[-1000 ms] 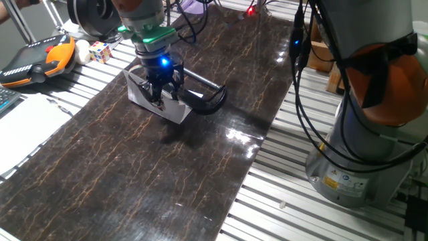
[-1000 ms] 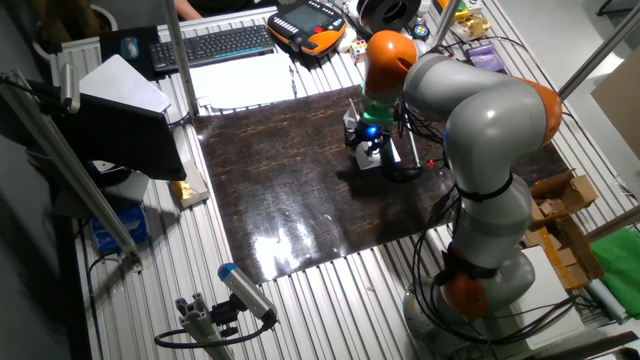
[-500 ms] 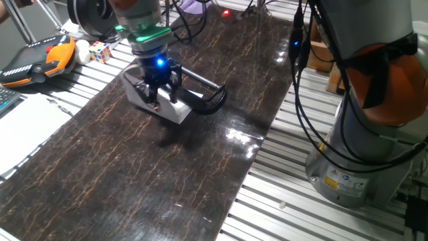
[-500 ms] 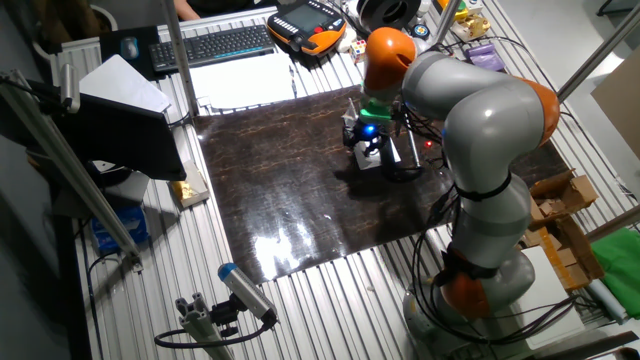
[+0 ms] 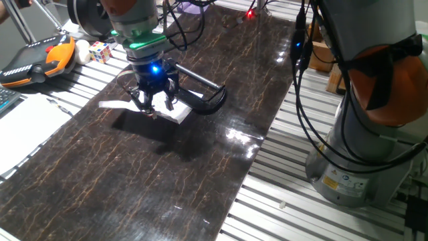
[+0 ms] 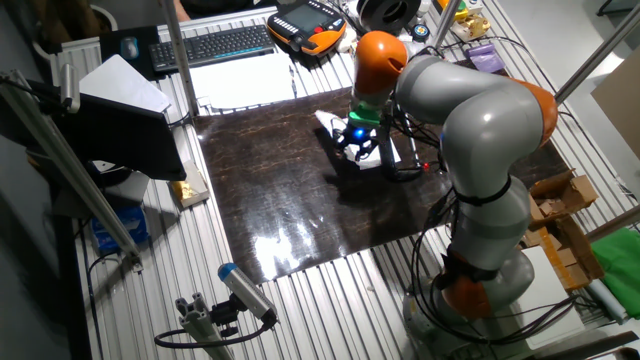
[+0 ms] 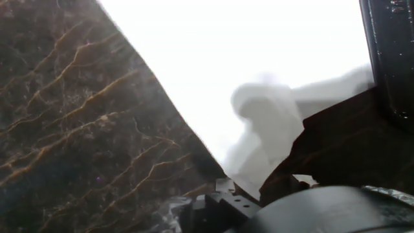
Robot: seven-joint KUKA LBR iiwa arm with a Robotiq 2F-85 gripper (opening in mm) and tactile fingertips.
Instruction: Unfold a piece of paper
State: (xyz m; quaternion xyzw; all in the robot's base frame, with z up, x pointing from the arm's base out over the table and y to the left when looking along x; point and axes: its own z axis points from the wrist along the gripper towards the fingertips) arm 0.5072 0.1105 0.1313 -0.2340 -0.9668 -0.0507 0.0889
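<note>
While the piece of paper [image 5: 150, 109] lies on the dark desk [image 5: 200, 174] in the upper left of one fixed view, its long axis runs from left to lower right. The gripper [image 5: 154, 105] stands directly over its middle, jaws closing on a raised flap (it seems), so lifting leftward would open it.
</note>
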